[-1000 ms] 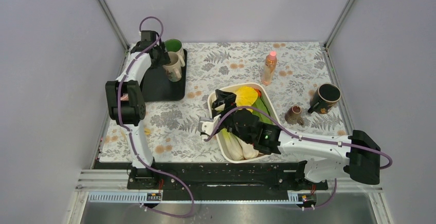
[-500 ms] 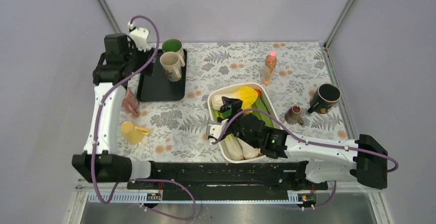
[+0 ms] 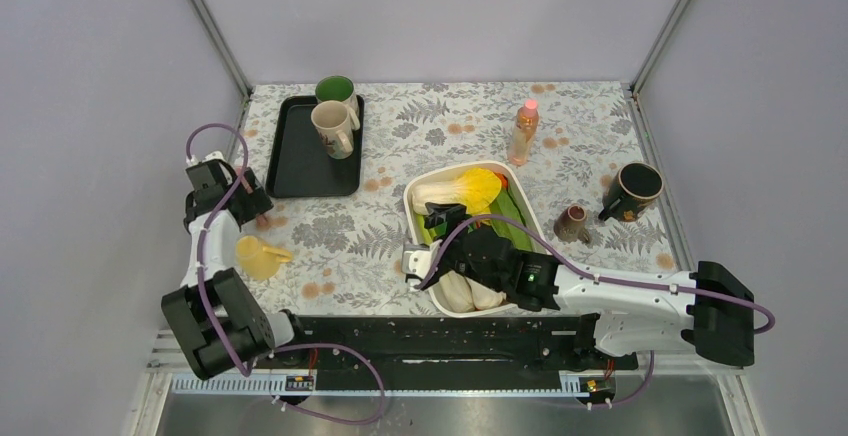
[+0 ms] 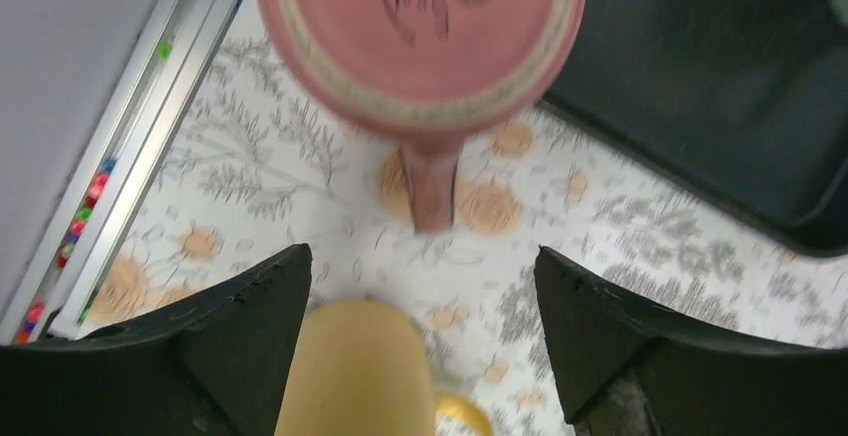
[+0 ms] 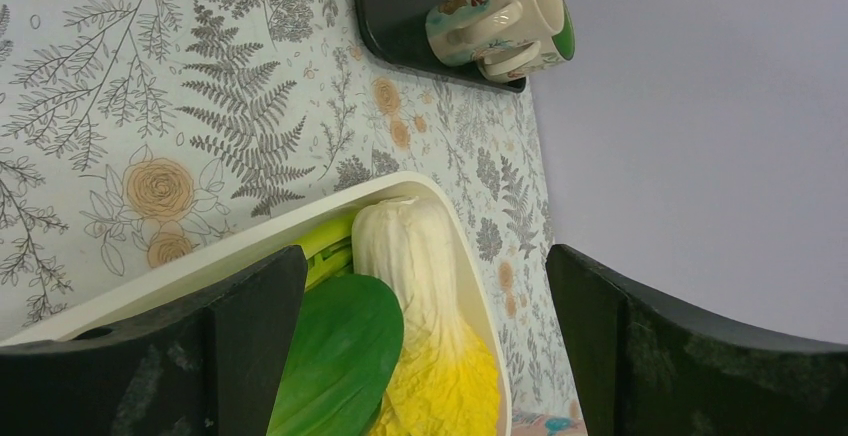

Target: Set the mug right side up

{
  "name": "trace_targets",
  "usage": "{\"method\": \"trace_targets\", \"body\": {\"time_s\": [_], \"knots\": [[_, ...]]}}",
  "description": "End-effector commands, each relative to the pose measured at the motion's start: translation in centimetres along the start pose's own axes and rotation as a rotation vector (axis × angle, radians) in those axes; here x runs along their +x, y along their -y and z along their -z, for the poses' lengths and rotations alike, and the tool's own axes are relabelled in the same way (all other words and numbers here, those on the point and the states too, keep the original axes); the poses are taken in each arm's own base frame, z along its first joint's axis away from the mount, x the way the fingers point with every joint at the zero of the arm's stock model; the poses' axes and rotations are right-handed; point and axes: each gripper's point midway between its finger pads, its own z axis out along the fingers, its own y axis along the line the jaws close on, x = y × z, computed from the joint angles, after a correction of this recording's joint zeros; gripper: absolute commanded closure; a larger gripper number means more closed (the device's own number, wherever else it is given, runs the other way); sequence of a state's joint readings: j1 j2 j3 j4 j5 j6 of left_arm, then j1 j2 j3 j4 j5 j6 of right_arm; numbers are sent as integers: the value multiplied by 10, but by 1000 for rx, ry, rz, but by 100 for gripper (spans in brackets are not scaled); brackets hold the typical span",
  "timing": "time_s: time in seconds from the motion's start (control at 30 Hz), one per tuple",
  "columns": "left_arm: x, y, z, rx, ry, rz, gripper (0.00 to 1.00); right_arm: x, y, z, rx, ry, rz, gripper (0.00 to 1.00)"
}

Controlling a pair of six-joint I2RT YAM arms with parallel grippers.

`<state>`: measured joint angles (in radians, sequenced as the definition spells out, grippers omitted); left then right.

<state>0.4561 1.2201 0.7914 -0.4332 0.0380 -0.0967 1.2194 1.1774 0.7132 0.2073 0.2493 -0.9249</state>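
Mug [image 4: 420, 26], pink, is sitting upside down at the left edge of the bench [image 3: 440, 121], just beside the black tray [image 3: 300, 171]. Its stamped base is facing up and its handle is pointing toward the near rail. Left fingers [image 4: 270, 296] are hanging spread wide above it, gripping nothing. They appear to be lining up on the handle side for a grab that would let the wrist roll the mug over. A yellow mug [image 3: 258, 256] is lying on its side close by, near enough to be bumped during a descent. Right fingers [image 5: 260, 296], also parted and empty, are idling over the white tub [image 3: 412, 196] of cabbage and greens, well apart from the action. Two upright mugs [image 3: 330, 121] are standing at the tray's far end, suggesting where righted ones belong. A bottle [image 3: 523, 131], a dark mug [image 3: 635, 186] and a small brown cup [image 3: 573, 223] are standing across the floral-printed covering. Plain lilac-grey walls and metal corner posts are closing in the bench.
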Motion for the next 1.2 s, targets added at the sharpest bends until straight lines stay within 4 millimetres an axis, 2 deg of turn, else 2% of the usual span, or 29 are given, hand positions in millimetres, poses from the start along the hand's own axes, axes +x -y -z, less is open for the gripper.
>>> {"method": "trace_targets", "body": {"time_s": [0.0, 0.17, 0.3, 0.4, 0.53, 0.87, 1.17], "knots": [[-48, 13, -26, 37, 122, 135, 18, -21, 12, 5, 16, 60, -37, 0], [-52, 12, -55, 18, 61, 147, 28, -17, 9, 7, 17, 51, -37, 1], [-42, 8, -68, 7, 22, 122, 39, -16, 11, 10, 25, 51, -28, 1], [-41, 7, -75, 3, 12, 111, 62, -16, 13, 10, 33, 49, -29, 1], [-48, 9, -74, 13, 22, 105, 98, -12, 9, 11, 31, 43, -44, 1], [-52, 30, -46, 146, 58, 34, 100, -10, 6, 16, 41, 56, -77, 1], [-41, 38, -26, 209, 61, -40, 100, -25, 2, 5, 30, 113, -230, 1]]}}
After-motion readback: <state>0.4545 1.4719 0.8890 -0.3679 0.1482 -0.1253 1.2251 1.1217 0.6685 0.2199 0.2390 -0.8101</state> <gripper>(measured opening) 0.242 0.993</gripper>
